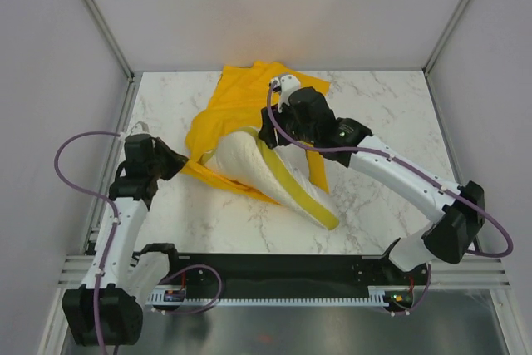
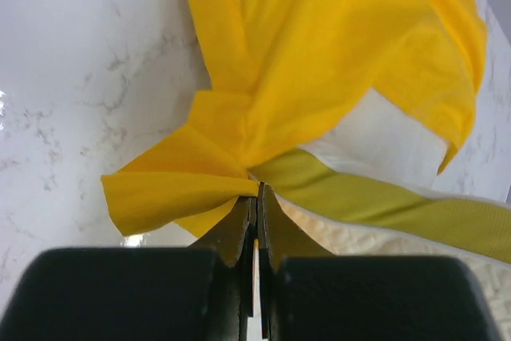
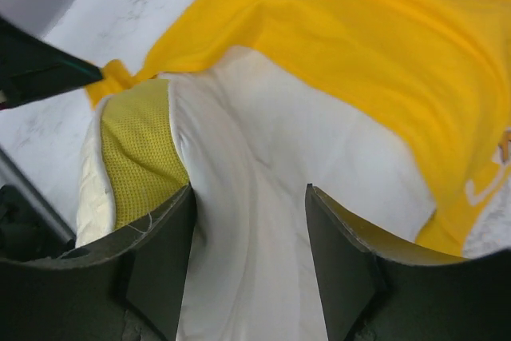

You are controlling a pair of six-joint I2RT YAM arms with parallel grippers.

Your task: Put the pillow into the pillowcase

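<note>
Table top (image 1: pixel 391 114): white marble-pattern surface with grey veining; flat, glossy.
Back wall (image 1: pixel 274 6): plain pale grey panel, upright behind the table.
Side walls (image 1: pixel 50 56): pale grey panels, left and right.
Corner posts (image 1: pixel 98 14): slim metal profiles at both rear corners.
Mounting rail (image 1: pixel 283 268): black plate along the near table edge.
Slotted strip (image 1: pixel 274 295): white, just below the rail.

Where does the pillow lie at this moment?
In the top view the pillow lies mid-table, its far end covered by the pillowcase. The left tool, shut on the pillowcase's edge, is at its left; the open right tool is over it.
</note>
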